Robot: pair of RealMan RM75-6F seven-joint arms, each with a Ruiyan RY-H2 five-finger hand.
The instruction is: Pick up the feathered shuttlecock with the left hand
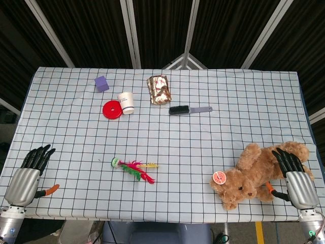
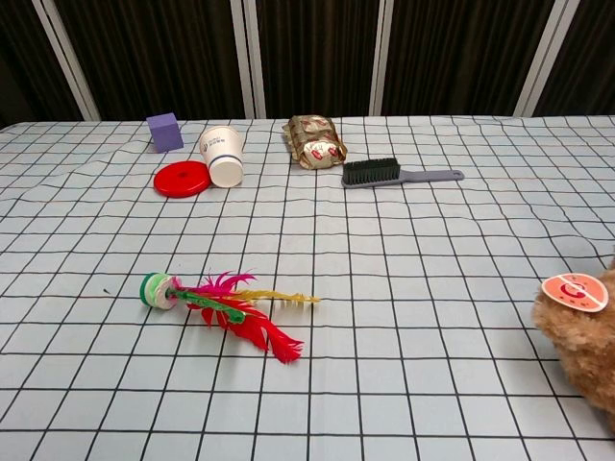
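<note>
- Two robot hands show in the head view only: the left robot hand (image 1: 31, 168) rests at the near left edge of the table (image 1: 228, 147), fingers straight, apart and holding nothing
- The right robot hand (image 1: 293, 170) sits at the near right edge, fingers stretched out and spread, empty, lying against the back of a brown teddy bear (image 1: 254, 173)
- The shuttlecock (image 1: 133, 169) lies on its side on the checked cloth, in the near middle of the table and well apart from the left robot hand; its round green and white base points left and its feathers (pink, red, green and yellow) fan out to the right
- The chest view shows the shuttlecock (image 2: 223, 305) more closely, with one long red feather reaching toward the near edge and a thin yellow one pointing right
- The teddy bear lies on its side with a round orange tag near its head; the chest view catches only part of the bear (image 2: 588, 331)
- Farther back a red lid (image 1: 112, 110) lies flat, touching or just beside a white paper cup (image 1: 126, 102) that lies on its side
- A purple block (image 1: 101, 83) stands behind them to the left
- A shiny gold packet (image 1: 159, 89) lies right of the cup, with a black brush (image 1: 189, 110) with a grey handle just in front of it
</note>
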